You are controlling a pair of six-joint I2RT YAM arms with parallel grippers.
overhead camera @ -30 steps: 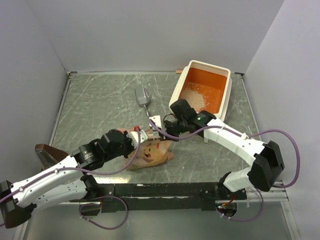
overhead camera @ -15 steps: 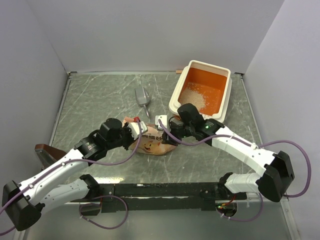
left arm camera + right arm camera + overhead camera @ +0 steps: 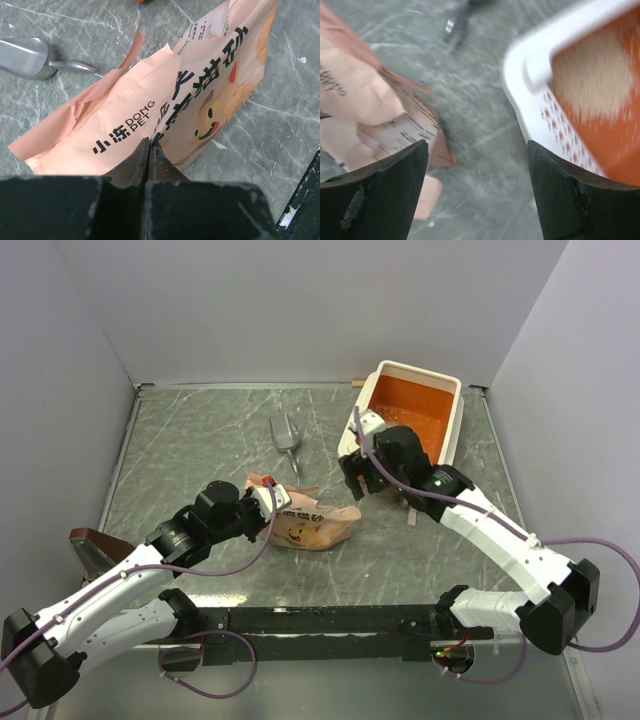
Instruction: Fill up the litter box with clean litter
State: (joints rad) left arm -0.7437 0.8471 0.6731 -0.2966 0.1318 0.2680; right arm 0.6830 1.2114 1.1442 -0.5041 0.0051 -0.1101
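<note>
1. The litter box [image 3: 412, 368] sits at the counter's far right corner, with clean litter [image 3: 592, 75] heaped only at its near end. Filling looks unfinished.
2. The left fingers [image 3: 150, 145] pinch the paper bag [image 3: 315, 525], which lies mid-counter.
3. The right fingers [image 3: 350, 478] gape wide and empty, between bag and box.
4. Next, I'd guess, the box needs gripping at its near edge and shifting.

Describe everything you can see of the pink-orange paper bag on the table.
The paper bag is pink-orange, printed with a cartoon face and black lettering including DONG PET. It looks like thin, creased paper, torn open at one end. It lies on its side on the grey table, apart from the metal scoop. The left end effector is pinched shut on its edge.
</note>
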